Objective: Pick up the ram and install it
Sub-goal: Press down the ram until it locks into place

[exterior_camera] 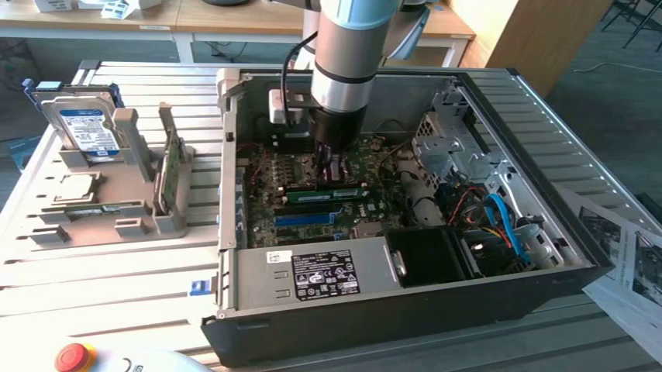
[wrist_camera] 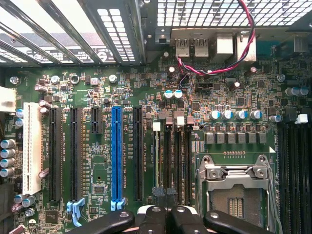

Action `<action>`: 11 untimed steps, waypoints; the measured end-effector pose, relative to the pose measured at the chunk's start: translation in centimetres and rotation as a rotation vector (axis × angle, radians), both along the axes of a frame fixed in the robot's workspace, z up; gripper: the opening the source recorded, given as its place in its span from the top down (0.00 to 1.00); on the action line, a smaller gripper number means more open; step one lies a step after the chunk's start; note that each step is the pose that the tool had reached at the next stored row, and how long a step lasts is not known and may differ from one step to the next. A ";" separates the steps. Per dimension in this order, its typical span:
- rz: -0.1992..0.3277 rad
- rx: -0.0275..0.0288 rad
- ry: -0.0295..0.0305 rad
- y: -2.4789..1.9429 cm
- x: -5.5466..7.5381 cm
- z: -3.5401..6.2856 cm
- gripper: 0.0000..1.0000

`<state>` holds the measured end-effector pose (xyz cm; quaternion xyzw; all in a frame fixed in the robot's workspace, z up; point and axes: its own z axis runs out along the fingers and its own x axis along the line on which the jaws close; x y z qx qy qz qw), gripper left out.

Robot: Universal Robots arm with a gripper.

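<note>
Ram (exterior_camera: 327, 193) seated flat in motherboard (wrist_camera: 146, 97) slot, long axis left-right (exterior view), jaws shut, empty.

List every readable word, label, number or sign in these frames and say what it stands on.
None can be read.
White label on the silver power supply box: print too small.
Blue-and-white label on the silver hard drive: blurred.
White lettering beside the long black slots on the green motherboard: too small.
Printed paper sheets at the exterior view's right: unreadable.
</note>
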<state>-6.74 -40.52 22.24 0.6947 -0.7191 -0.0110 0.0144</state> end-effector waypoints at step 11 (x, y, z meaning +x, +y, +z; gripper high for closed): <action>0.000 0.0002 -0.0001 0.00 0.0 0.43 0.90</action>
